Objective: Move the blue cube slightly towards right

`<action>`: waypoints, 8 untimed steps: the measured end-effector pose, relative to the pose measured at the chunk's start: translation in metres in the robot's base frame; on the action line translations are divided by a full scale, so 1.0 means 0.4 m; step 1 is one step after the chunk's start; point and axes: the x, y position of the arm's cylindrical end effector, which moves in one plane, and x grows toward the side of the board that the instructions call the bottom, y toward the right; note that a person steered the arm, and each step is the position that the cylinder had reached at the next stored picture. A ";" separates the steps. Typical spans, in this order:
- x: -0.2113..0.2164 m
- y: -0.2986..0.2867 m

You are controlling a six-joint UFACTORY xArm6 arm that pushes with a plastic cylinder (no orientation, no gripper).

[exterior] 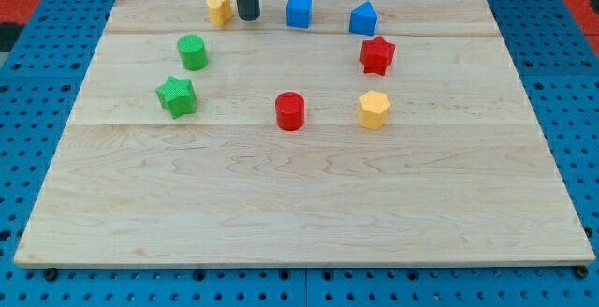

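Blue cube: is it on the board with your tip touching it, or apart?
On the board, apart. The blue cube sits flat near the wooden board's top edge; my tip is to its left, with bare wood between.

A single camera covers the scene. It is mounted above and in front of the wooden board [299, 204], facing obliquely downward toward the far edge. The near edge spans almost the full frame width; the far edge appears shorter. All four corners are in frame, with blue perforated table [37, 45] visible beyond them. No second view is provided.
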 end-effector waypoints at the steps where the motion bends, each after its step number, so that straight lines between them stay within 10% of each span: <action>1: 0.000 0.000; 4: 0.008 -0.013; 8: 0.334 0.043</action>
